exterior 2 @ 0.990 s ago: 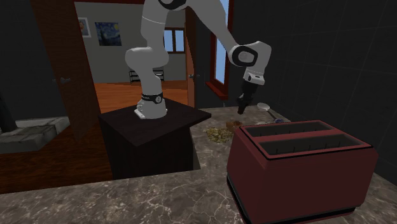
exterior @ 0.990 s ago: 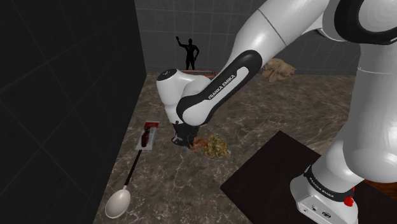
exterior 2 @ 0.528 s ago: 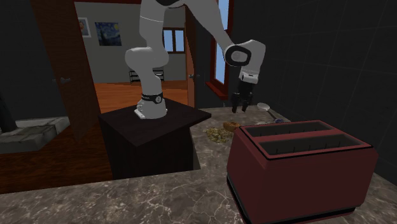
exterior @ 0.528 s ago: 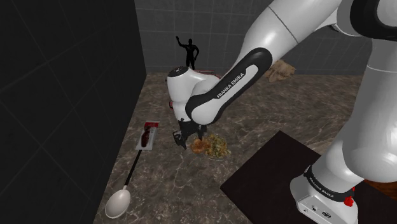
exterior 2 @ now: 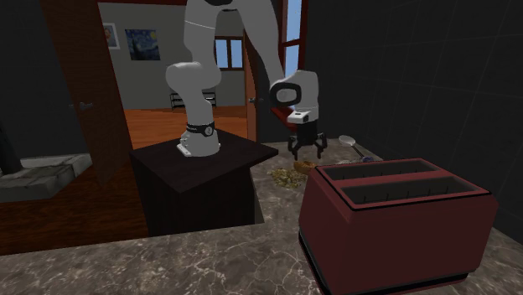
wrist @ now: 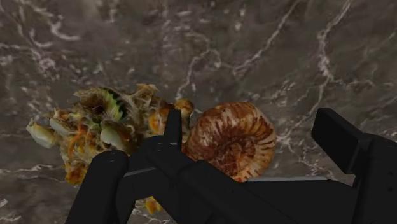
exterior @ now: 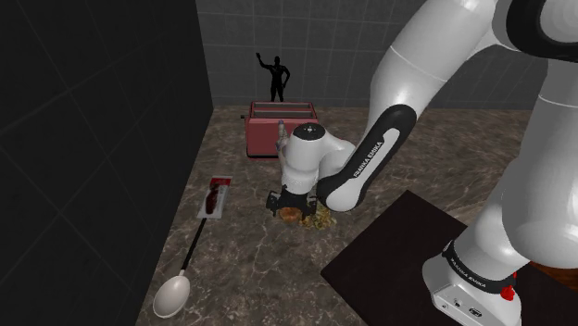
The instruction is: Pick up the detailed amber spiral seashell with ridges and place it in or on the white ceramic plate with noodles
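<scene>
The amber ridged spiral seashell [wrist: 233, 140] lies on its side against the heap of noodles [wrist: 102, 130], on the marble counter. My gripper [wrist: 252, 127] hangs just above it, open, with one black finger [wrist: 172, 125] at the shell's noodle side and the other finger [wrist: 336, 135] well clear of it. In the shoulder view the gripper [exterior: 289, 198] stands over the shell [exterior: 293, 214] at the near-left edge of the noodle plate [exterior: 323, 220]. The second exterior view has the open gripper [exterior 2: 307, 152] above the noodles [exterior 2: 290, 174].
A dark red toaster [exterior: 281, 129] stands behind the plate; it fills the foreground of the second exterior view [exterior 2: 392, 219]. A long white spoon [exterior: 178, 289] and a small red-and-white item [exterior: 216, 197] lie toward the shoulder view's left. A black figurine [exterior: 276, 76] stands by the back wall.
The fingers have gone from shut and empty to wide apart, with the shell still beside the noodles. The wrist has swung toward the shoulder view's right.
</scene>
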You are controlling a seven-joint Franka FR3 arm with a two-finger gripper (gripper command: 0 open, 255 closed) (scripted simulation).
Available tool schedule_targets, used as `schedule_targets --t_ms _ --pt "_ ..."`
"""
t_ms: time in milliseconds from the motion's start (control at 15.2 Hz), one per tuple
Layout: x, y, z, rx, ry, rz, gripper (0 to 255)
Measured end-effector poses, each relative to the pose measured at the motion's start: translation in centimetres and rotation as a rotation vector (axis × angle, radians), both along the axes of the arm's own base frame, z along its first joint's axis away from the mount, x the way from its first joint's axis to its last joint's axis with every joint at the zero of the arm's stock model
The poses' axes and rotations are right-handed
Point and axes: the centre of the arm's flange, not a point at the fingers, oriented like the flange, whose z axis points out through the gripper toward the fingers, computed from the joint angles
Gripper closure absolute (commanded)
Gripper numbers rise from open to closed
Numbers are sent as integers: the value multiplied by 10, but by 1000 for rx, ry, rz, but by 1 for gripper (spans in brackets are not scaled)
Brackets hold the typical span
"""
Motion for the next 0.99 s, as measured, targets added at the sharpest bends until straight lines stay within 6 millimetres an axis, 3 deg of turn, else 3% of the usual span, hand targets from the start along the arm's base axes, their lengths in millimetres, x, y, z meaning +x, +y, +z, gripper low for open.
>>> schedule_targets --t_ms 264,660,726,990 --pt "1 0 -20 3 -2 -6 0" --pt "1 0 -24 3 -3 -6 0" --pt "1 0 -24 3 -3 -6 255" --pt "1 0 -24 3 -3 -6 255"
